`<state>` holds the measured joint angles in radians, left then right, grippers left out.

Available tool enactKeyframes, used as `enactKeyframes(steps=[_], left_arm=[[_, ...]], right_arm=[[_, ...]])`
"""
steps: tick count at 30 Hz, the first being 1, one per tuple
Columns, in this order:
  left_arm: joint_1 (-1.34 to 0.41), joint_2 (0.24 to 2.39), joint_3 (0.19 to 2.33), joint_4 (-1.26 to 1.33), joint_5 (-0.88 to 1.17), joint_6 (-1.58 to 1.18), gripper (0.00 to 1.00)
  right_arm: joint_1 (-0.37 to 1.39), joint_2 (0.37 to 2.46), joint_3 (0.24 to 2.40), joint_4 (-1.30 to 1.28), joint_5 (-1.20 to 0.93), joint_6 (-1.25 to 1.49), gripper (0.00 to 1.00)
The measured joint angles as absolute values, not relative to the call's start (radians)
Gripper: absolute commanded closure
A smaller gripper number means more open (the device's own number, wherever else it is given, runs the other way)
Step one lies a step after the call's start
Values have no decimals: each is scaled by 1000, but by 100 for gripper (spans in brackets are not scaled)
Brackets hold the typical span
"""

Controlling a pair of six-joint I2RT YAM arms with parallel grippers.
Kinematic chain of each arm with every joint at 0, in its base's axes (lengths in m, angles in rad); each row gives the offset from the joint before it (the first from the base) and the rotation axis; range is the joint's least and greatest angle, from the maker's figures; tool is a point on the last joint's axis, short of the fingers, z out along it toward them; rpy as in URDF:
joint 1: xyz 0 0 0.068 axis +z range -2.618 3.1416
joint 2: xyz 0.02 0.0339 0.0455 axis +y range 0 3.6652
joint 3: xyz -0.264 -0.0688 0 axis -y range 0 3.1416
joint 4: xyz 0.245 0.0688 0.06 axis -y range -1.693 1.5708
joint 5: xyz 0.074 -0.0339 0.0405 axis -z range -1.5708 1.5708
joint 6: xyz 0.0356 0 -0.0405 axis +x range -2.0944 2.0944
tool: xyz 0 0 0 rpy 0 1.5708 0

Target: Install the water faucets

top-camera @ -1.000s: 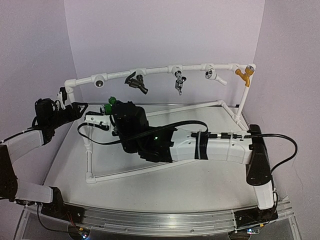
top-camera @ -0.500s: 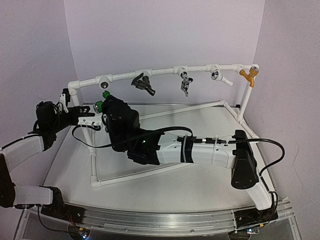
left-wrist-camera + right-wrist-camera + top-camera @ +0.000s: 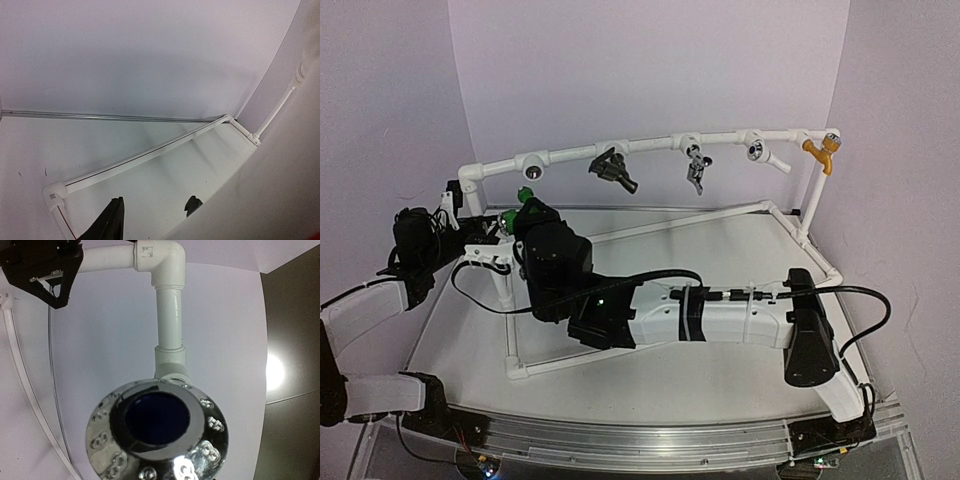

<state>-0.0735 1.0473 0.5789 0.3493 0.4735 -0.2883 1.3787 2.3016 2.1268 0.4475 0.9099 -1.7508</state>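
Green tap (image 3: 507, 218) pinched in the right gripper (image 3: 518, 211), chrome end (image 3: 157, 432) close to a pipe stub (image 3: 169, 320) under the elbow (image 3: 160, 257). Dark tap (image 3: 613, 168): we see it on the top rail (image 3: 650, 142). On the left gripper (image 3: 152, 215), fingers (image 3: 114, 222) stand spread.

My right arm (image 3: 720, 315) lies across the low bars of the pipe frame (image 3: 650, 143) and blocks the middle. The dark faucet (image 3: 612, 168) and three more taps (image 3: 695, 168) hang from its top bar. Under that bar, the back tabletop (image 3: 720, 245) is open.
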Motion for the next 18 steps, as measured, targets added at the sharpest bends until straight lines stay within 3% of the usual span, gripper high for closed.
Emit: enactKeyframes(steps=[18], left_arm=[[-78,1039,573,350,467,-289,100]], right_arm=[[1339,2302,2133,457,929,-1751,100]])
